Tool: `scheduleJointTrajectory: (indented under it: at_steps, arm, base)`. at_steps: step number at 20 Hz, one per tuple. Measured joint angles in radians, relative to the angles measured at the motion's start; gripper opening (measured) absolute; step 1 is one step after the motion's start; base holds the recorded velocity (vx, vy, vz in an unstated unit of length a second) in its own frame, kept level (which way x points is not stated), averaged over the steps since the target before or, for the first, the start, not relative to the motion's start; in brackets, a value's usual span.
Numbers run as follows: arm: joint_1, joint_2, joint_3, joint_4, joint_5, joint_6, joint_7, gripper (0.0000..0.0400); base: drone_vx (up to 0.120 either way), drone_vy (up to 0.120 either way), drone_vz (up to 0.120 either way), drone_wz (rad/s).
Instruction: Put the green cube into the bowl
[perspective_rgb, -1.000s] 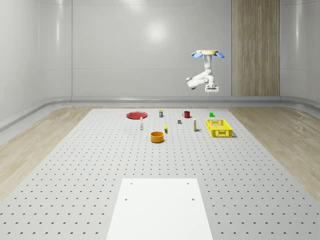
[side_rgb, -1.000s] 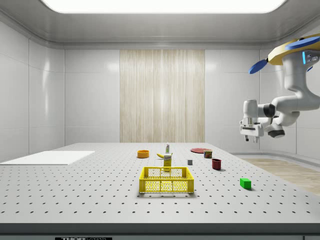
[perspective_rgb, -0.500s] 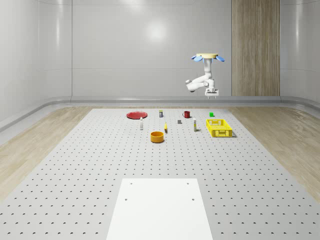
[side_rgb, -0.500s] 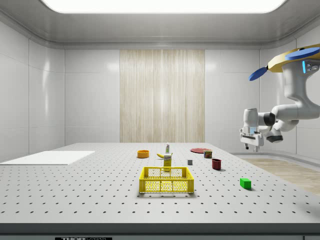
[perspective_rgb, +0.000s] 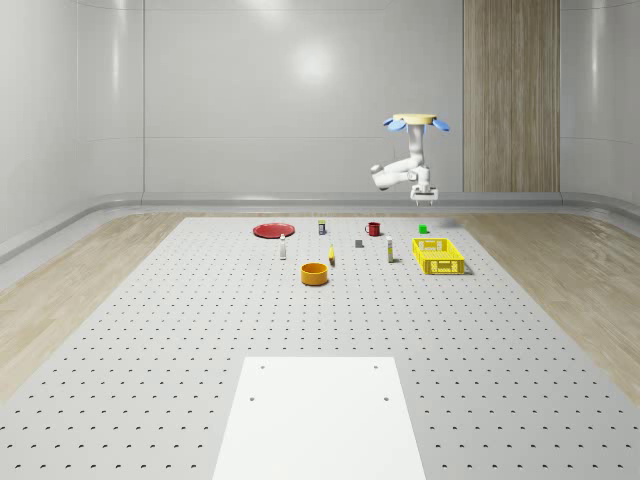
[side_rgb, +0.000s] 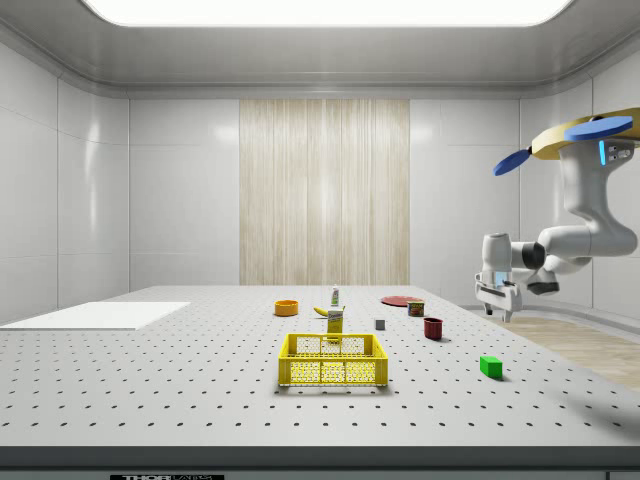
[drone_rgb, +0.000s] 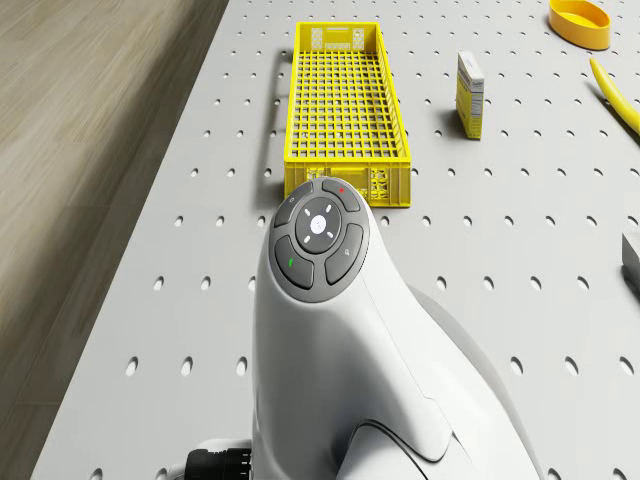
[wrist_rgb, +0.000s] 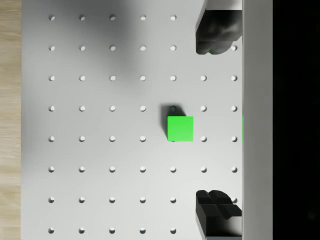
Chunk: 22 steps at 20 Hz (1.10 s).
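With the drone (side_rgb: 583, 132) hovering near the perforated table's far edge and the released two-finger gripper (wrist_rgb: 217, 122) spread above the small green cube (wrist_rgb: 180, 128) resting on the table, at nine o'clock of centre between the fingertips, I would first centre, then descend straight.
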<state>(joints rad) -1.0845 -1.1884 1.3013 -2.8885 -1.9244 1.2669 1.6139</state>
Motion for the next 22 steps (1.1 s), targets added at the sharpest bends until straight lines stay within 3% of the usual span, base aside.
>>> scheduleJointTrajectory:
  at_steps: [18,22]
  arm:
    - [-0.024,-0.080,0.022,0.005,0.040,0.074,0.023,0.0400]
    - [-0.029,-0.096,0.025,0.006,0.047,0.089,0.027,0.0400]
  base:
    - [0.000,-0.011,-0.120,0.000]
    - [0.050,0.000,-0.090,0.000]
